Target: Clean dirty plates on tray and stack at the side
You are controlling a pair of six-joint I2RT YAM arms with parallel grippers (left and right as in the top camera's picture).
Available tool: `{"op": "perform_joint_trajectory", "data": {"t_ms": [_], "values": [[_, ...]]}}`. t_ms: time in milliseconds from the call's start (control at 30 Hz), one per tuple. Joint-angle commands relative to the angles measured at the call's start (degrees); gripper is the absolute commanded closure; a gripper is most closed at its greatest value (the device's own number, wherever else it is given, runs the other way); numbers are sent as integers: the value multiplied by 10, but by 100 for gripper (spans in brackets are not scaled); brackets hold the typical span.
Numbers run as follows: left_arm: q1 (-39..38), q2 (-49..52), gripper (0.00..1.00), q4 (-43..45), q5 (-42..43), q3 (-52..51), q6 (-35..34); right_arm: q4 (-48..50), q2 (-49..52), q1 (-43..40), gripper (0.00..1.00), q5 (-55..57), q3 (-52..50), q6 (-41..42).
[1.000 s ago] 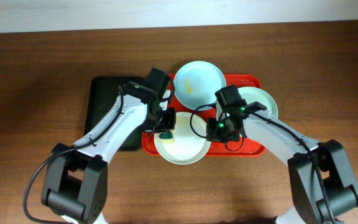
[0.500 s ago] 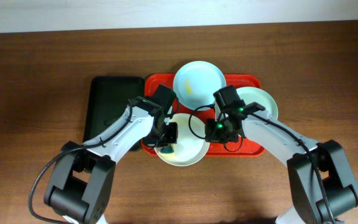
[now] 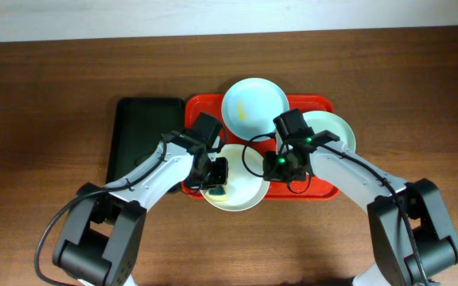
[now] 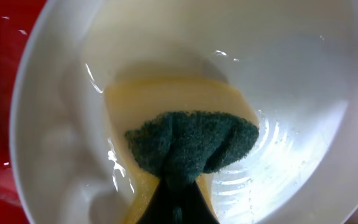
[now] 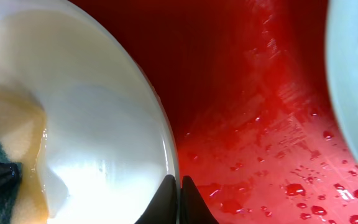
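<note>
- Worktop [image 3: 54, 95]: brown wood, carrying everything; bare stretches at frame left and right are offering room for a stack
- Red tray [image 3: 321, 101]: sitting at frame centre, wet with droplets, so a plate pushed hard is likely sliding
- Dark tray [image 3: 137, 127]: lying just left of the red tray, the left arm crossing its lower corner
- Pale blue plate [image 3: 254, 107]: overhanging the tray's top edge, yellow smear showing; close behind both wrists, risking a knock
- Mint green plate [image 3: 336, 131]: resting at the tray's right, partly under the right arm
- White plate [image 3: 241, 197]: overhanging the tray's bottom edge; hard scrubbing or a slipping wet grip is risking a tip-off
- Sponge [image 4: 191, 146]: yellow, green-faced, pressing inside the white plate
- Left claw [image 4: 176, 202]: clamping the sponge
- Right claw [image 5: 180, 193]: pinching the white plate's rim, steadying it
</note>
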Motion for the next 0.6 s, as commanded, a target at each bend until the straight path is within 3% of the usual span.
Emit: {"op": "perform_joint_trajectory", "data": {"t_ms": [0,567], "values": [[-6,11,100,20,45,-19,-12,2,7,4,96,-14,-3,1],[-65,26,100,88,58,-19,-46,2,7,4,96,-14,-3,1]]}}
